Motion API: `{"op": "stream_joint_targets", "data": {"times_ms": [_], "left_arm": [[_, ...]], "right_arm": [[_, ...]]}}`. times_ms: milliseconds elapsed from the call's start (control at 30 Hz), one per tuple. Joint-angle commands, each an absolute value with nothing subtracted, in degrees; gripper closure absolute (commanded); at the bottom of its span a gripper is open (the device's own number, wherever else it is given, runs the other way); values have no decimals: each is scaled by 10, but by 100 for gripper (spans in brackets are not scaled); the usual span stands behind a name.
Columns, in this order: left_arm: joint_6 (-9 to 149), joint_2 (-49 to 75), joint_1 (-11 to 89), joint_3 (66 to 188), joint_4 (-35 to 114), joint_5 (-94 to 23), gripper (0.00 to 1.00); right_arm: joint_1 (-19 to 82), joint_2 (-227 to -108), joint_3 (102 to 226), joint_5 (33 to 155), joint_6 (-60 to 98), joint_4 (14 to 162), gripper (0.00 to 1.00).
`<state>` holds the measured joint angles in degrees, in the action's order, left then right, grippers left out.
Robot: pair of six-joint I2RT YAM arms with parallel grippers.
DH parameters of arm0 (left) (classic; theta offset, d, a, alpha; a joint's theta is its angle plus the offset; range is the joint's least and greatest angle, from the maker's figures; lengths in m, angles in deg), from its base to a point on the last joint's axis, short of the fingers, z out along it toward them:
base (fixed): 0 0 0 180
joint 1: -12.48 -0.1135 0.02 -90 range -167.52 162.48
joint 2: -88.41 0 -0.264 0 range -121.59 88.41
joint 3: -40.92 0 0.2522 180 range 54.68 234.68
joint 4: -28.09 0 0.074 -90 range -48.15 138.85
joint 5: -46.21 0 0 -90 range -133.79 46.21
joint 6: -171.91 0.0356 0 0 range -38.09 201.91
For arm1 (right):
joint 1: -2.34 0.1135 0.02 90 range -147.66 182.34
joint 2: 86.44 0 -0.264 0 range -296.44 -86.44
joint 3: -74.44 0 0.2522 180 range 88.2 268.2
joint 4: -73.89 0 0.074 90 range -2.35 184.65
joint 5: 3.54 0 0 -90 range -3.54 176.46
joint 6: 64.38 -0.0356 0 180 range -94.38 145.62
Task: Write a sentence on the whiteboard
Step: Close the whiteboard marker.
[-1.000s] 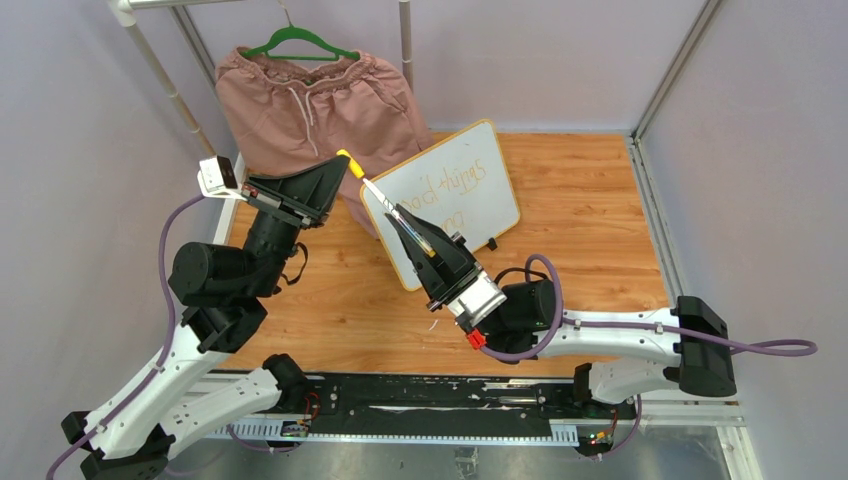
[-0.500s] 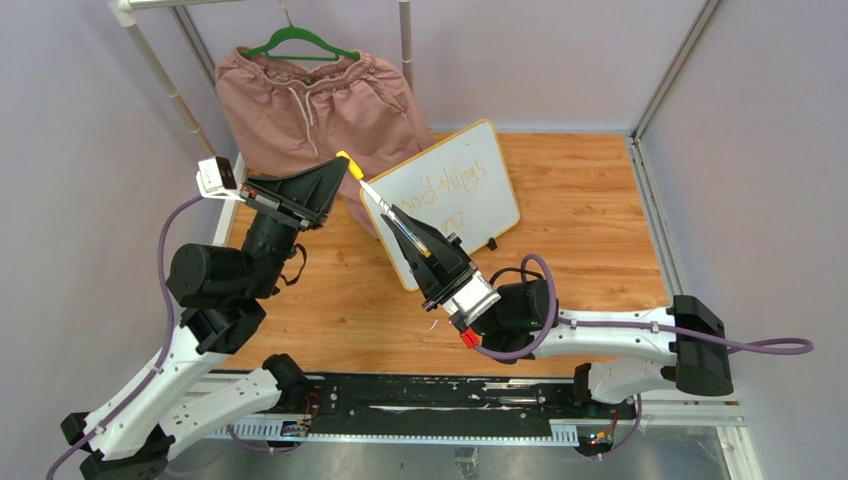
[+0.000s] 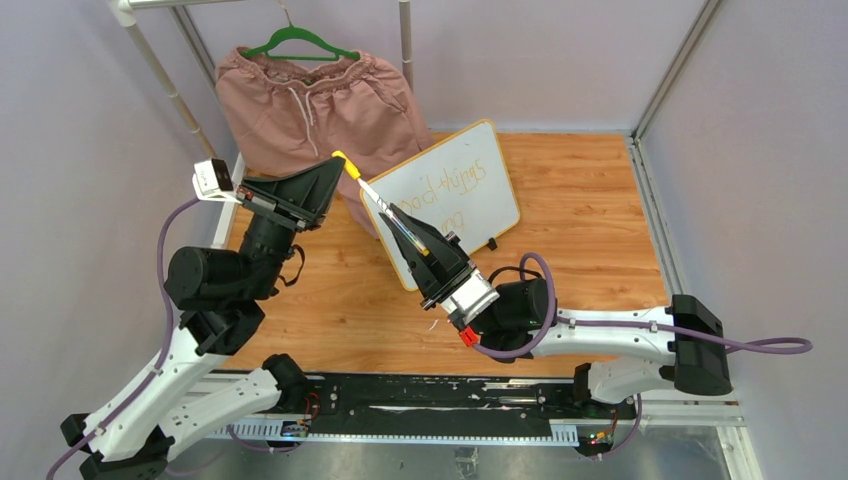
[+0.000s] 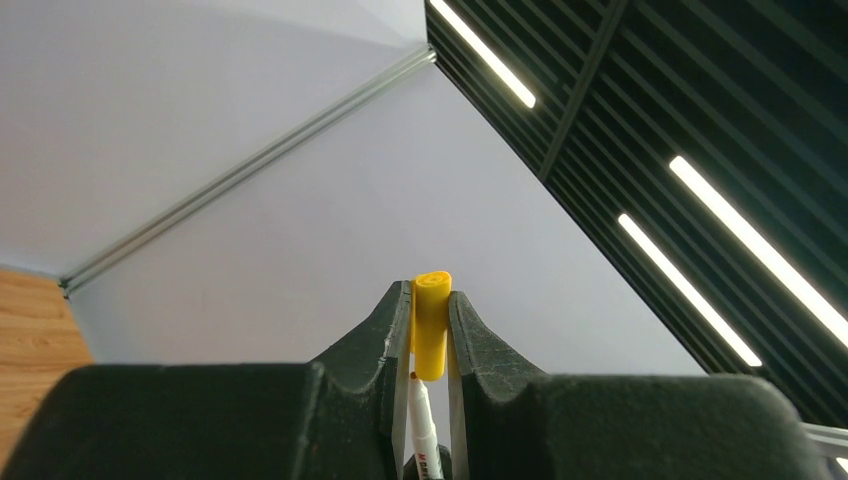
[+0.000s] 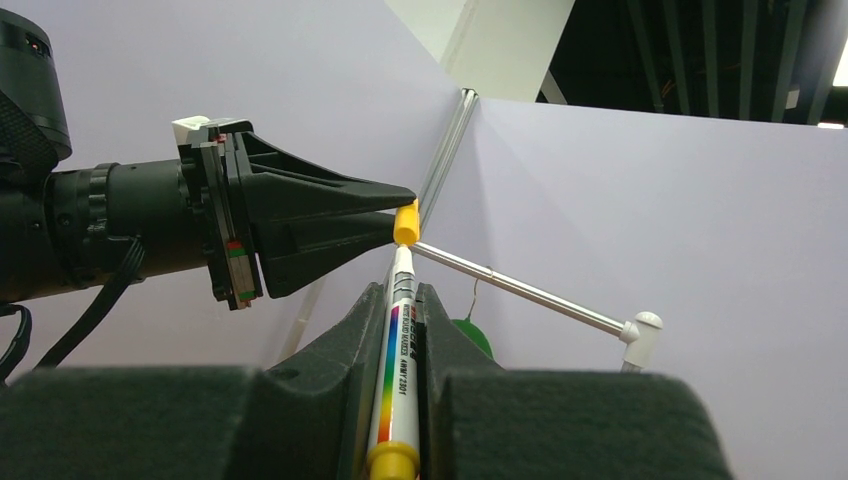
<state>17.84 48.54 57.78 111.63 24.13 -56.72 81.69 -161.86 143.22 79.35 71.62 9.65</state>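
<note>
Warm wood-plank surface point(image 3: 590, 200), boxed in by pale lilac walls with metal framing at the corners. Black rail point(image 3: 420, 395) along the near edge, by the arm bases.

Whiteboard point(image 3: 485, 185) on the middle of the surface, propped on black clip feet, face tilted upward. Long axis slanting from near-left to far-right in the top view. Orange sentence point(image 3: 455, 190) in two lines along that same slant, the nearer line partly hidden.

Right tool point(image 3: 396, 216) over the whiteboard's near-left part, clamped on a white marker point(image 3: 372, 194) with a rainbow stripe. Marker aimed far-left, running out past the whiteboard's left edge. Yellow cap point(image 3: 347, 164) at the marker's far end, pinched between the fingers of the left tool point(image 3: 335, 170), just left of the whiteboard. Cannot tell whether the cap sits fully on the barrel.

Behind the whiteboard's left end: pink shorts point(image 3: 310, 110) on a green hanger point(image 3: 300, 42), beside a white pipe rack point(image 3: 160, 75). Hem close to the whiteboard's left corner; touching or not, cannot tell. In front of the whiteboard's face from above: the right tool and the marker, covering its near-left corner.
</note>
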Motion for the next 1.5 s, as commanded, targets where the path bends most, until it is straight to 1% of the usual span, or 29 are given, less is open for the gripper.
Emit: {"op": "stream_joint_targets", "data": {"times_ms": [0, 200, 900, 1467], "left_arm": [[197, 498, 582, 1113, 232, -587, 100], [210, 501, 582, 1118, 232, -598, 100], [192, 486, 582, 1122, 232, -566, 100], [202, 487, 582, 1126, 232, -586, 100]], "right_arm": [[812, -1605, 1437, 791, 707, 68, 100], [812, -1595, 1428, 789, 704, 71, 100], [812, -1604, 1439, 796, 694, 77, 100], [813, -1597, 1431, 795, 683, 78, 100]]}}
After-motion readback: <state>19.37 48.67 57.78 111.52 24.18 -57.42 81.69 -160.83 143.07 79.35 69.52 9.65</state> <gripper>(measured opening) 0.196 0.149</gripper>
